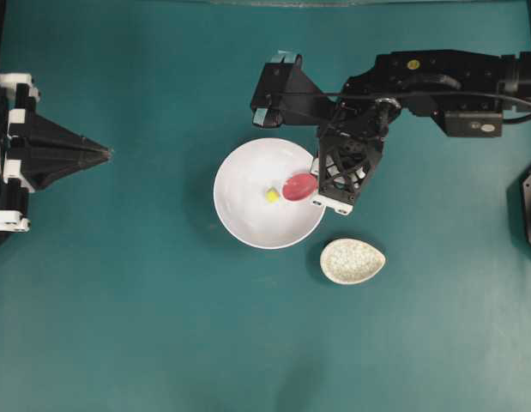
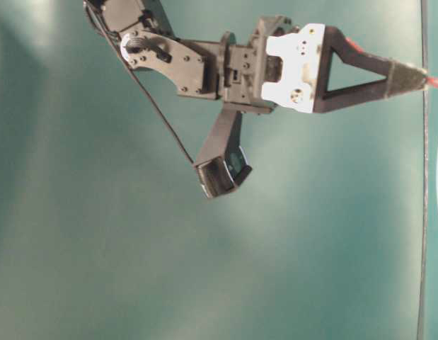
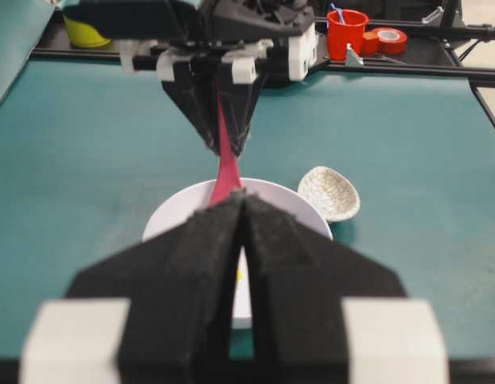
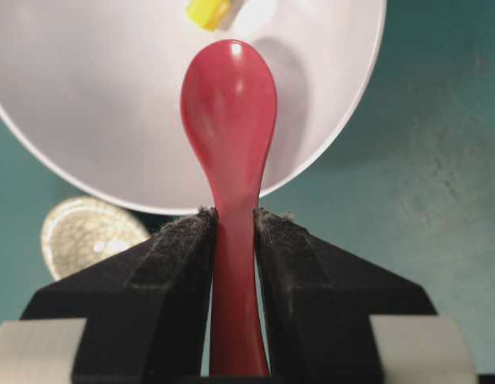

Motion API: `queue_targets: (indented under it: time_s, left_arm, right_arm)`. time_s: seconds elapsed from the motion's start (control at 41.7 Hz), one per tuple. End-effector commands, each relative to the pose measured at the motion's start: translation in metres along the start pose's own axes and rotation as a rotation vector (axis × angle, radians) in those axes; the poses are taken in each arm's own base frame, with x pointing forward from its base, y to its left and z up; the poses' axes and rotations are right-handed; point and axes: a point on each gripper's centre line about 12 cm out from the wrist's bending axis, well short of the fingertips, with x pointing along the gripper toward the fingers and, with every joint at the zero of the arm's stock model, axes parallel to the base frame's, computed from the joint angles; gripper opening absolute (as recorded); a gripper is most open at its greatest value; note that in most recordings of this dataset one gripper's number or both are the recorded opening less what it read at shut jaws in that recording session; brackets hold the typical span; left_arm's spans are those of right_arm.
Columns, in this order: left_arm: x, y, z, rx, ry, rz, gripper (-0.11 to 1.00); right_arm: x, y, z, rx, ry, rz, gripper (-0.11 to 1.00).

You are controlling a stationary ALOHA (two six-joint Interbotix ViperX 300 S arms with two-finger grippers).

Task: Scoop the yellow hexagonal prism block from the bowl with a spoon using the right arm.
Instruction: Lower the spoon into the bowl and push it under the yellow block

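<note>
The right arm reaches in from the right, wrist bent downward, its gripper clamped with both fingers pressed tight. The left gripper sits far off at the left edge, fingers together, pointing inward.

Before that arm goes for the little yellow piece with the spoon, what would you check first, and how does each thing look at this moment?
1. Spoon held firmly: ok. The right gripper is shut on the handle of the spoon.
2. Block in the bowl: ok. The yellow block lies inside the white bowl.
3. Scoop aimed at the block: ok. Its tip sits just short of the block in the right wrist view.
4. Scoop touching the bowl floor: cannot tell.
5. Other arm out of the way: ok. The left gripper is shut, far off at the table's edge.
6. Speckled spoon rest clear of the bowl: ok.
</note>
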Motion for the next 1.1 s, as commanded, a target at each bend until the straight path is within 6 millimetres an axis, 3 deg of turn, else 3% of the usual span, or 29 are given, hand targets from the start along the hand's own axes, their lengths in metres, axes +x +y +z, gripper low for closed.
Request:
queue_targets:
  time_s: [0.0,0.624,1.08]
  left_arm:
    - [0.003,0.001,0.004,0.001,-0.014,0.002,0.00]
    - [0.004,0.001,0.004,0.003,-0.014,0.002,0.00]
    - [0.004,0.001,0.004,0.003,-0.014,0.002,0.00]
  right_arm:
    - [-0.011,0.003,0.007,-0.007,-0.048,0.004,0.22]
    - [0.008,0.011,0.007,-0.028,-0.033,0.005,0.22]
    - [0.014,0.017,0.020,-0.043,-0.133,0.014,0.22]
